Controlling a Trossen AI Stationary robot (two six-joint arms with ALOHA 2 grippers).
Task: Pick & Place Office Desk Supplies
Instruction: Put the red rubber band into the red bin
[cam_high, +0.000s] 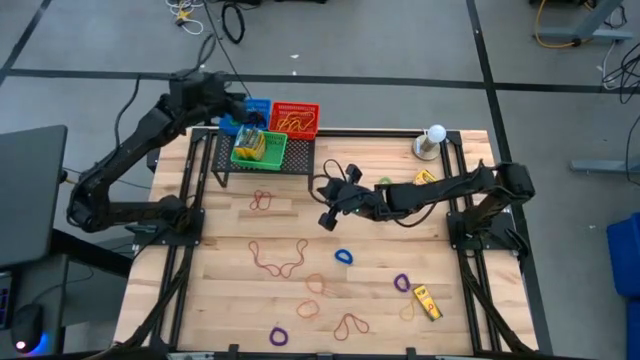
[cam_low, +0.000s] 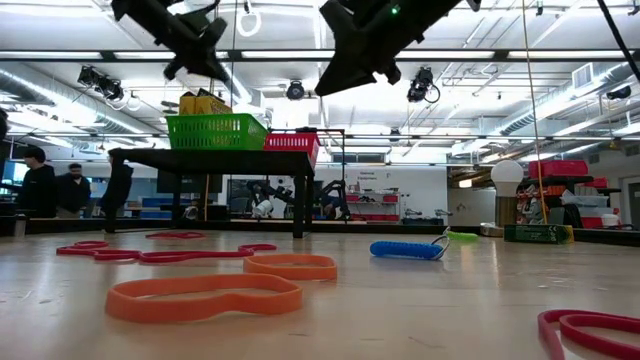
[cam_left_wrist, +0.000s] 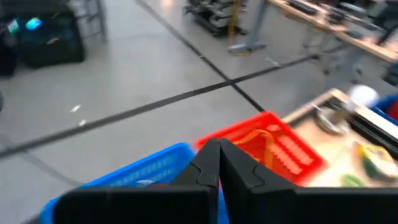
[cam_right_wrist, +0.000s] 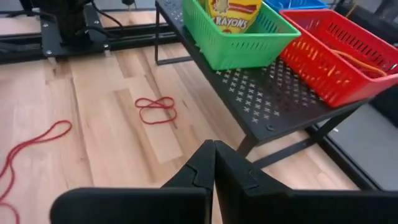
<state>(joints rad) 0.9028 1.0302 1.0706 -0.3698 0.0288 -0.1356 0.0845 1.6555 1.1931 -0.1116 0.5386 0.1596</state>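
Wooden counter (cam_high: 220, 290) strewn with rubber bands (cam_high: 278, 258): left claw (cam_high: 240, 112), pinched empty over the blue basket (cam_high: 256, 108), should reopen before descending; right claw (cam_high: 328, 200) hangs closed mid-counter, empty.

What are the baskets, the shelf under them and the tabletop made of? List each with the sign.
Green basket, red basket: likely moulded plastic, glossy, with slotted lattice walls.
Shelf: looks like black metal, matte, punched with a cross pattern, on thin legs.
Tabletop: wood, light planks with visible grain and seams, smooth finish.
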